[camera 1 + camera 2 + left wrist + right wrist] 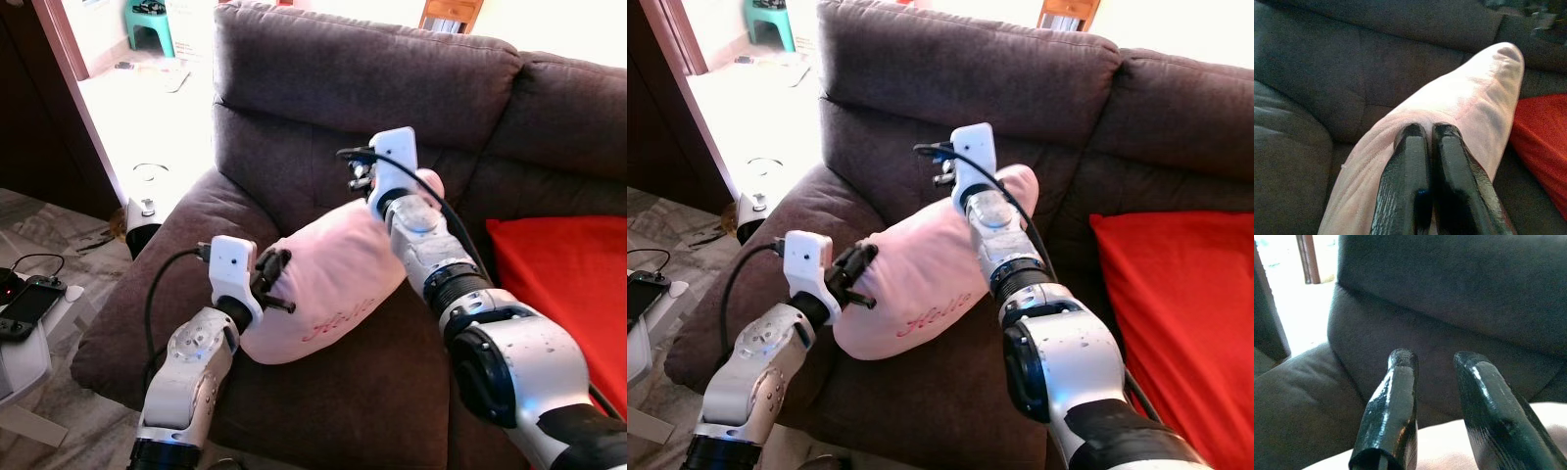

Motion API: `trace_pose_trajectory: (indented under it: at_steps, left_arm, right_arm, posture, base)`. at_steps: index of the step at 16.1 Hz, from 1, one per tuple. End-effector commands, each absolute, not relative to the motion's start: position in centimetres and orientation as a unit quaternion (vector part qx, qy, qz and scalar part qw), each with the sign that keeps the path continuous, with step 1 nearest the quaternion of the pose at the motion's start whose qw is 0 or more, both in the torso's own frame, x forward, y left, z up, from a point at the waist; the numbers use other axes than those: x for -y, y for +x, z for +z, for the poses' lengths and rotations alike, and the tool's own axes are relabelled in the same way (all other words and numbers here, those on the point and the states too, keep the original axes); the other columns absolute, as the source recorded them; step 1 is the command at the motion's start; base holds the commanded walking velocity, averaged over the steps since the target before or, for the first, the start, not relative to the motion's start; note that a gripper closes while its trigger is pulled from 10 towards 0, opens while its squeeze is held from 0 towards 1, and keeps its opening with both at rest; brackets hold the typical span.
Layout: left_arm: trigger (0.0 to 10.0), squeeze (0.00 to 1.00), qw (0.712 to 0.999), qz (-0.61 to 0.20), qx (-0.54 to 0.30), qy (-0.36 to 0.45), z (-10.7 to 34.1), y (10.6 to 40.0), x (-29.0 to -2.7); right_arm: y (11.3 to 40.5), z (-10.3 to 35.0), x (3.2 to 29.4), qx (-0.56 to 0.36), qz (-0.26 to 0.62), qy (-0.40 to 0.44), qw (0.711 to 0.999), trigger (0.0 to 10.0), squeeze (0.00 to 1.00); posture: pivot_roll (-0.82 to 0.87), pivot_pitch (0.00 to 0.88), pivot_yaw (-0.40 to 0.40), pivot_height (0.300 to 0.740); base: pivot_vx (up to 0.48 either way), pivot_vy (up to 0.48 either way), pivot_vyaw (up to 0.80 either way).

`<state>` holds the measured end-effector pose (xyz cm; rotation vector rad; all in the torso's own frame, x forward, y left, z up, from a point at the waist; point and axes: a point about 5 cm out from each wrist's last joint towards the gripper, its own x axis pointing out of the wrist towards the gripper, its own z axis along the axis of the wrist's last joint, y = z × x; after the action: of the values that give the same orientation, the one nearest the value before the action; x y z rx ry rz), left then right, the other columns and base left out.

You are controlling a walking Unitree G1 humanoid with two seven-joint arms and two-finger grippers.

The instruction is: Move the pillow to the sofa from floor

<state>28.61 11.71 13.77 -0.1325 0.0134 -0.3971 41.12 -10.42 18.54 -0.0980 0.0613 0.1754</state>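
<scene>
Left eye view showed the pink pillow [328, 286] lying on the sofa [392, 88] seat, left wrist view showed the left gripper [1426, 134] fingers pressed together against it, likely steadying, and right wrist view showed the right gripper [1435, 363] fingers spread above it.

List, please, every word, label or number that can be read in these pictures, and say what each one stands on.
Red cursive stitching on the front of the pink pillow lying on the brown sofa: it may begin with "H", perhaps "Hello", but it is too blurred to read with certainty.
No other readable text: none on the red cushion or the handheld device at the left edge.
</scene>
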Motion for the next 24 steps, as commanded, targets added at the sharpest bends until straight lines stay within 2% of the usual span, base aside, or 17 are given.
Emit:
trace_pose_trajectory:
  at_steps: [1,2,4,5,7,9,11,13,15,17,18,19,22,24]
  left_arm:
    - [10.0,0.0,0.982,-0.176,0.008,-0.073,14.5,29.0,-12.3]
    - [10.0,0.0,0.99,-0.108,0.0,-0.088,14.0,29.6,-13.8]
    - [10.0,0.0,0.994,-0.056,-0.011,-0.089,13.6,29.9,-15.0]
    - [10.0,0.0,0.994,-0.056,-0.011,-0.089,13.6,29.9,-15.0]
    - [10.0,0.0,0.992,0.07,-0.022,-0.102,12.9,29.8,-18.7]
    - [10.0,0.0,0.992,0.076,-0.029,-0.1,12.7,29.7,-18.9]
    - [10.0,0.0,0.992,0.059,-0.051,-0.096,12.2,29.7,-18.1]
    - [10.0,0.0,0.99,0.01,-0.065,-0.126,11.9,29.5,-15.9]
    - [10.0,0.0,0.989,0.002,-0.072,-0.131,11.8,29.5,-15.5]
    - [10.0,0.0,0.988,-0.003,-0.094,-0.125,11.0,29.5,-15.3]
    - [10.0,0.0,0.987,0.02,-0.108,-0.114,10.2,29.7,-16.1]
    - [10.0,0.0,0.989,0.027,-0.104,-0.101,10.1,29.8,-16.5]
    - [10.0,0.0,0.996,0.018,-0.072,0.04,9.9,29.7,-17.2]
    - [10.0,0.0,0.996,0.029,-0.059,0.054,9.8,29.6,-17.7]
  right_arm:
    - [41.3,19.1,11.1,-0.02,0.073,-0.043,0.996,10.0,0.0]
    - [41.3,19.1,12.0,-0.005,0.053,-0.036,0.998,10.0,0.0]
    - [41.2,19.0,12.7,0.001,0.041,-0.036,0.998,10.0,0.0]
    - [41.2,19.0,12.7,0.001,0.041,-0.036,0.998,10.0,0.0]
    - [40.5,17.2,15.0,-0.003,0.007,-0.044,0.999,10.0,0.0]
    - [39.7,15.5,16.4,-0.015,-0.013,-0.048,0.999,10.0,0.0]
    - [38.9,14.2,17.5,-0.02,-0.037,-0.044,0.998,10.0,0.0]
    - [37.4,12.7,18.8,-0.005,-0.07,-0.032,0.997,10.0,0.0]
    - [36.9,12.2,19.2,-0.004,-0.074,-0.032,0.997,10.0,0.0]
    - [35.0,10.0,20.2,-0.018,-0.086,-0.039,0.995,10.0,0.0]
    - [32.6,8.2,20.9,-0.025,-0.091,-0.039,0.995,10.0,0.0]
    - [32.0,7.9,20.8,-0.018,-0.087,-0.036,0.995,10.0,0.0]
    - [30.5,6.7,19.8,-0.02,-0.062,-0.035,0.997,10.0,0.0]
    - [29.8,5.7,19.8,-0.039,-0.07,-0.037,0.996,10.0,0.0]
  posture:
    - [0.11,0.0,-0.119,0.74]
    - [0.11,0.004,-0.116,0.74]
    - [0.1,0.006,-0.115,0.74]
    - [0.1,0.006,-0.115,0.74]
    - [0.09,0.013,-0.113,0.74]
    - [0.09,0.018,-0.111,0.74]
    - [0.09,0.02,-0.11,0.74]
    - [0.09,0.02,-0.111,0.74]
    - [0.08,0.021,-0.111,0.74]
    - [0.07,0.022,-0.107,0.74]
    - [0.07,0.021,-0.102,0.74]
    - [0.07,0.019,-0.099,0.74]
    - [0.06,0.018,-0.095,0.74]
    - [0.06,0.017,-0.093,0.74]
  base:
    - [0.0,0.0,0.0]
    - [0.0,0.0,0.0]
    - [0.0,0.0,0.0]
    - [0.0,0.0,0.0]
    - [0.0,0.0,0.0]
    - [0.0,0.0,0.0]
    - [0.0,0.0,0.0]
    - [0.0,0.0,0.0]
    - [0.0,0.0,0.0]
    - [0.0,0.0,0.0]
    - [0.0,0.0,0.0]
    - [0.0,0.0,0.0]
    - [0.0,0.0,0.0]
    - [0.0,0.0,0.0]
